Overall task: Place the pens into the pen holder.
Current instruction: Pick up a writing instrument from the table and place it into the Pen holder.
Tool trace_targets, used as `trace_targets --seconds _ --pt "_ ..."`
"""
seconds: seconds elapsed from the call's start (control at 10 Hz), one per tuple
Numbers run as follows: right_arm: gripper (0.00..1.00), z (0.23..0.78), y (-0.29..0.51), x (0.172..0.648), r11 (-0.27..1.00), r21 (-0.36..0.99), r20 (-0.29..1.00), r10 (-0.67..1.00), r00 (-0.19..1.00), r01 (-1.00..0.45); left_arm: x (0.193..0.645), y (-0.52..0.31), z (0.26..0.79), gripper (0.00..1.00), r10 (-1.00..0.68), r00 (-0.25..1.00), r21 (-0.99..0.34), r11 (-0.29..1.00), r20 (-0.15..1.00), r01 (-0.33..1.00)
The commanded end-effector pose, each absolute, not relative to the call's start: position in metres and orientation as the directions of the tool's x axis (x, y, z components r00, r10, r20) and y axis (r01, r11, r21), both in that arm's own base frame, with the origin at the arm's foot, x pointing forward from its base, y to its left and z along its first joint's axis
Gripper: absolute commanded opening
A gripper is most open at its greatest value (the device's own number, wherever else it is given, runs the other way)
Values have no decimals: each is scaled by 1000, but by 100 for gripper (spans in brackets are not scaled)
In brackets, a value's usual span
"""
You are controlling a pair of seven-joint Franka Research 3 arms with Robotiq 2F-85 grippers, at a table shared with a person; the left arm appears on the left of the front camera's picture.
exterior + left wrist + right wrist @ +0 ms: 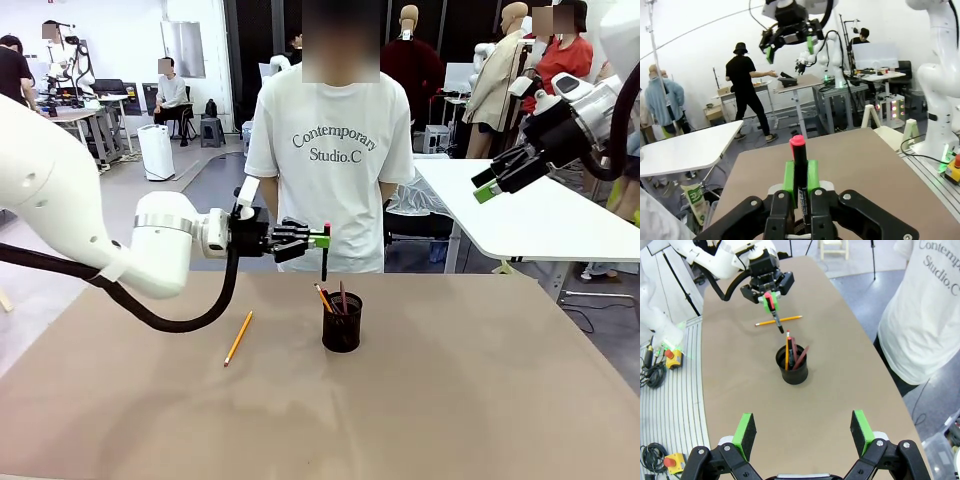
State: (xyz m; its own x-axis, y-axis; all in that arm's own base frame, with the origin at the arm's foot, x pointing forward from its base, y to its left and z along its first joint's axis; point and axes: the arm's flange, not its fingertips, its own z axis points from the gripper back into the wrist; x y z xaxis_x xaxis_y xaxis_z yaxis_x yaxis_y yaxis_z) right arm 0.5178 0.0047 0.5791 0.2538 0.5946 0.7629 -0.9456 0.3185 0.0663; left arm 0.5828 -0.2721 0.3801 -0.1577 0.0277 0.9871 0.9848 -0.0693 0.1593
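Clamped upright between the green pads of the left gripper (800, 176), a black pen with a red tip (799, 162) hangs red end up, the jaws closed tight near its upper end. Its lower end sits higher than the rim of the pen holder (342, 325), close by on the left arm's side. An orange pen and a dark red one lean inside the holder. One yellow pencil (238, 338) lies flat on the table (480, 400), left of the holder. Raised high, the right gripper (487, 185) is spread wide and empty. A person (330, 150) stands at the far edge.
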Motion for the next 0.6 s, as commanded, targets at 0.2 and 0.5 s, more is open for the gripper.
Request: trace_targets --seconds 0.2,0.5 --pt "100 580 6 517 318 65 762 596 253 -946 601 -301 352 0 90 -132 139 -66 987 988" --pt "100 580 6 517 318 65 762 596 253 -946 598 -309 339 0 97 -102 112 -112 990 987"
